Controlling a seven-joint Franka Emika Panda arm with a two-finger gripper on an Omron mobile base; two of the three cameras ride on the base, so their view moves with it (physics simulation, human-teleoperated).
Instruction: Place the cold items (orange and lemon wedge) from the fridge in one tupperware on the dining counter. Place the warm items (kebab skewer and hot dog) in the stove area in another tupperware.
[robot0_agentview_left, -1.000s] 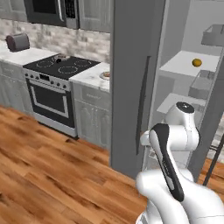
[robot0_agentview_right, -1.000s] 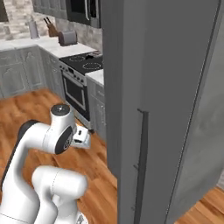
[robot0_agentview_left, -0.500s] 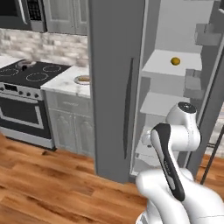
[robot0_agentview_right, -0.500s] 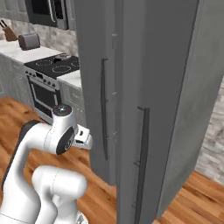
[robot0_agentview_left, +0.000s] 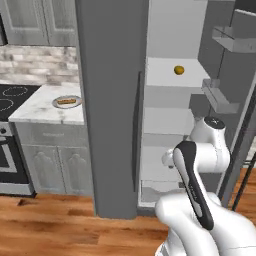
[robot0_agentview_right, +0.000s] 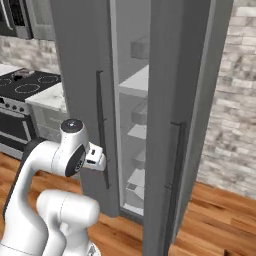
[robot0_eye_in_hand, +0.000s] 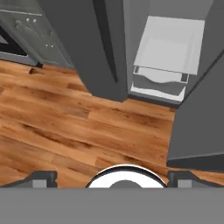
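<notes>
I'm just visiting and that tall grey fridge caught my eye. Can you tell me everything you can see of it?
The fridge is a tall, flat grey cabinet with long dark vertical handles. One door stands open, showing pale grey shelves, a bottom drawer and door bins. A small round orange-yellow fruit sits on an upper shelf. It stands on the wood floor, right beside the marble-topped grey counter.

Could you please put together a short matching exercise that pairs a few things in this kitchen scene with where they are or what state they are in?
Things:
1. orange
2. hot dog
3. fridge
4. gripper

Places or states:
A. on a plate on the counter beside the stove
B. open, above the wood floor
C. on an upper fridge shelf
D. standing with its door open

Pairs: 1-C, 2-A, 3-D, 4-B
</notes>
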